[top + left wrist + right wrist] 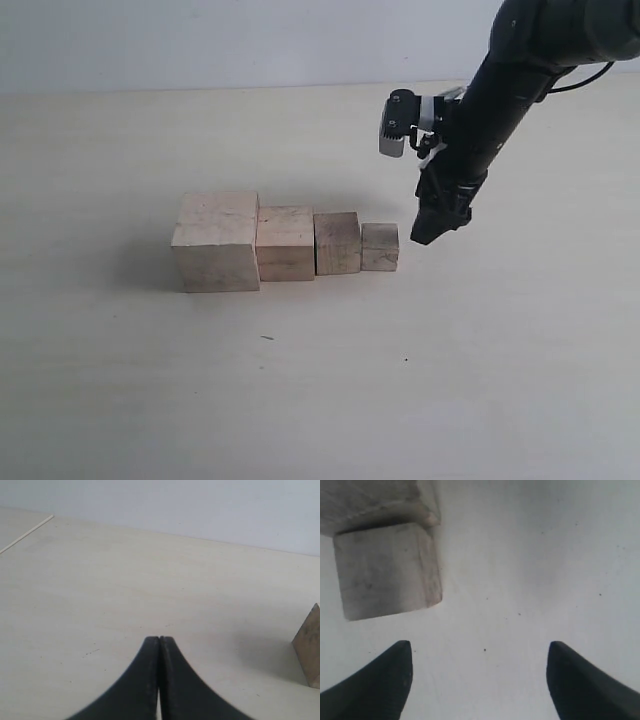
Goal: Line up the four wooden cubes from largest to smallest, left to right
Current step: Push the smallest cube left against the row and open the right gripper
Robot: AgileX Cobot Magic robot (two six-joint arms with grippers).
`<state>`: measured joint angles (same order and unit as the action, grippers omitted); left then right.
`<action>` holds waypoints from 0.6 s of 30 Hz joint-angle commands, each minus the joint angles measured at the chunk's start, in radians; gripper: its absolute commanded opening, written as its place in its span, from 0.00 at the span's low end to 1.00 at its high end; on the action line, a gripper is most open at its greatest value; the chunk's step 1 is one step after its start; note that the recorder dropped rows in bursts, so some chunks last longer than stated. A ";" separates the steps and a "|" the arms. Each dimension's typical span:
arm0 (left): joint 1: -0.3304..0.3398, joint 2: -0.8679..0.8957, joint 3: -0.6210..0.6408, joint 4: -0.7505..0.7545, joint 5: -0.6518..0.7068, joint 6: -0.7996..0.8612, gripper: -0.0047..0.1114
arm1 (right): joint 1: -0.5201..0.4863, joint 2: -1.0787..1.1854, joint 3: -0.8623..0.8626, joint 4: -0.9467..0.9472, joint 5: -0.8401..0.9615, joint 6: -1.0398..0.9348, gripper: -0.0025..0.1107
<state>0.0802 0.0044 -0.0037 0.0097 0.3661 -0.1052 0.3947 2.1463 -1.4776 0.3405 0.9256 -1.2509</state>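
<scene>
Four pale wooden cubes stand in a touching row in the exterior view: the largest [216, 241] on the left, then a smaller one [285, 243], a still smaller one [337, 243], and the smallest [380, 247] at the right end. My right gripper [432, 232] hangs just right of the smallest cube, open and empty. In the right wrist view the smallest cube [387, 570] lies beyond the spread fingertips [395, 670], apart from them. My left gripper [159, 642] is shut on nothing; a cube's corner [310, 647] shows at the frame edge.
The cubes sit on a pale wood-grain table [320, 380]. A light wall [250, 40] runs behind the table's far edge. A black cable [590, 75] loops off the right arm.
</scene>
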 commanded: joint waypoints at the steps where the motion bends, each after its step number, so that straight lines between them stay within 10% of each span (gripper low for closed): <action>1: 0.001 -0.004 0.004 0.001 -0.009 -0.004 0.04 | 0.000 0.013 -0.005 0.026 -0.042 0.005 0.64; 18: 0.001 -0.004 0.004 0.001 -0.009 -0.004 0.04 | 0.000 0.024 -0.005 0.105 -0.044 -0.004 0.64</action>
<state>0.0802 0.0044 -0.0037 0.0097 0.3661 -0.1052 0.3947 2.1708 -1.4776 0.4289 0.8845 -1.2455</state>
